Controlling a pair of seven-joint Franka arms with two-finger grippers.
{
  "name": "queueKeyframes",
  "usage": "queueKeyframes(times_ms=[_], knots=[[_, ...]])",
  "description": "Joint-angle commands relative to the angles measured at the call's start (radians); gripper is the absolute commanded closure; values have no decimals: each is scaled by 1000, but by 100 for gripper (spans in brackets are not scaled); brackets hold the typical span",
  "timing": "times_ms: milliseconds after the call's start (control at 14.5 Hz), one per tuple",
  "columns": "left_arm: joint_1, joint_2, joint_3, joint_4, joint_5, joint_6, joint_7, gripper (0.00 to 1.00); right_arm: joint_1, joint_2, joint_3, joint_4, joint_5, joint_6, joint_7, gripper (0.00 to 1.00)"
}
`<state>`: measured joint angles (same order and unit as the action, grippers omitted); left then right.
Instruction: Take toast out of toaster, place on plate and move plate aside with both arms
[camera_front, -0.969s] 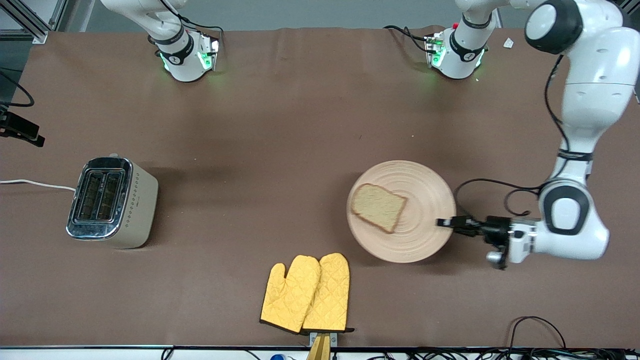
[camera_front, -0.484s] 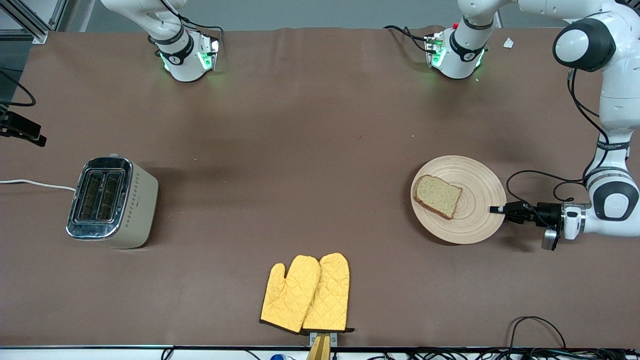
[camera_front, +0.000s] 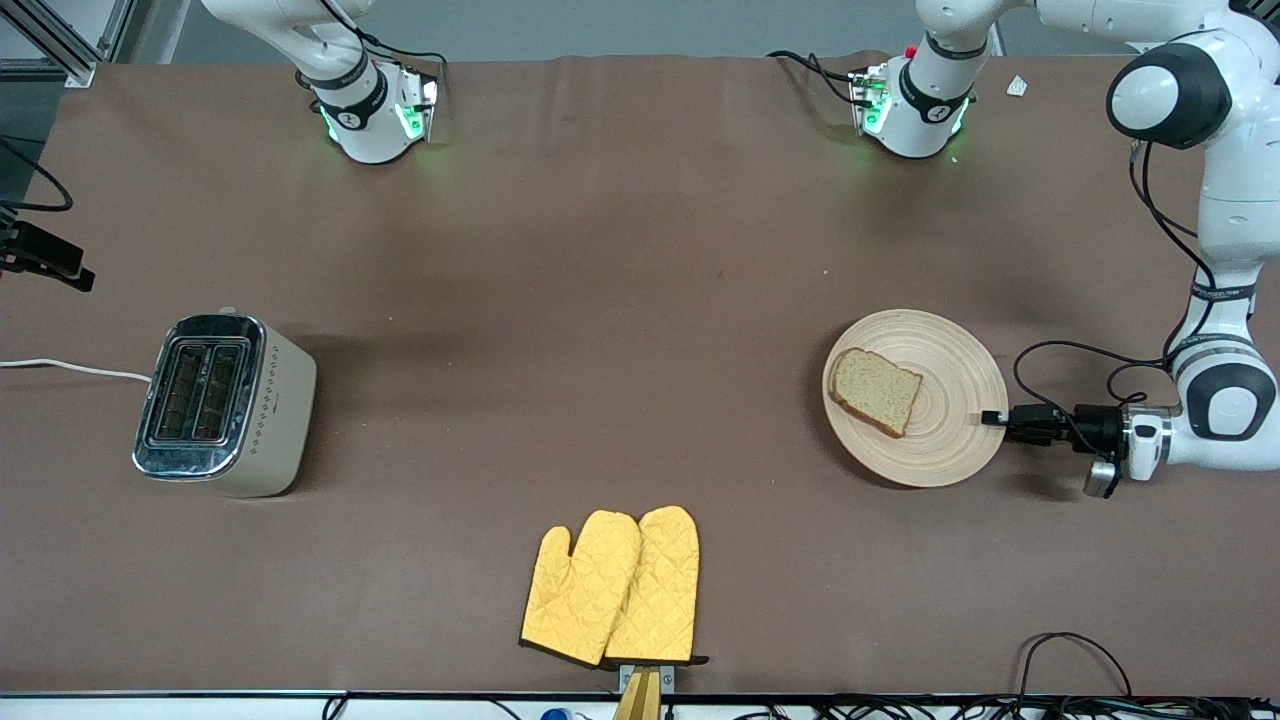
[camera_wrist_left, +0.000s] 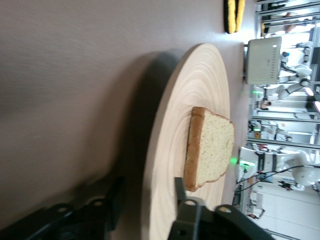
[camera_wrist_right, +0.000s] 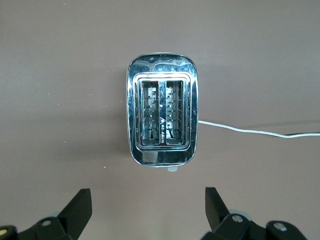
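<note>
Across the table (camera_front: 600, 250), the layout runs from the right arm's end to the left arm's end as follows.

1. Left arm (camera_front: 1225, 220): reaches down along the table edge at its own end and lies low, level with the plate.
2. Right arm (camera_front: 300, 30): waits raised; only its base section and part of its gripper show in the front view.
3. Toaster (camera_front: 225, 405): stands near the table edge at the right arm's end, with both slots empty and its white cord (camera_front: 70, 368) trailing off that edge.
4. Plate (camera_front: 950, 440): rests flat on the table toward the left arm's end, well apart from the toaster.
5. Oven mitts (camera_front: 612, 585): lie at the middle of the table edge nearest the front camera.
6. Toast (camera_front: 876, 391): lies flat on the plate, on the half toward the toaster.
7. Left tool (camera_front: 993, 417): sits at the plate rim. Its fingers (camera_wrist_left: 116, 197) stand parted, one on each side of the rim with a gap showing, so the plate appears released.
8. Right tool (camera_wrist_right: 147, 205): hangs over the toaster, spread wide and holding nothing.

Step in hand (judged): the plate is set aside and the release is under way, which is the closing step of the task.

Next move (judged): draw the left tool straight back from the rim, level with the table, so that neither finger catches the plate or shifts the toast.
</note>
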<state>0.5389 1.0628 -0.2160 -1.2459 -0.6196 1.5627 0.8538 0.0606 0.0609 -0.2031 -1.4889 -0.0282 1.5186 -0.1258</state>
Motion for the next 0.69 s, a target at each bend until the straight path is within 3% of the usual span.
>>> queueKeyframes(times_ms=[0, 208, 346, 623], knots=[[-52, -49, 21, 106, 140, -26, -27, 0, -10, -1, 5, 7, 14, -9, -12, 0], [-173, -162, 26, 216, 347, -21, -30, 0, -12, -1, 5, 7, 14, -9, -12, 0], [-268, -283, 32, 240, 484, -13, -115, 0, -12, -1, 5, 6, 14, -11, -14, 0], [-396, -512, 32, 227, 612, -68, -622, 0, -13, 0, 5, 6, 14, -11, -14, 0]])
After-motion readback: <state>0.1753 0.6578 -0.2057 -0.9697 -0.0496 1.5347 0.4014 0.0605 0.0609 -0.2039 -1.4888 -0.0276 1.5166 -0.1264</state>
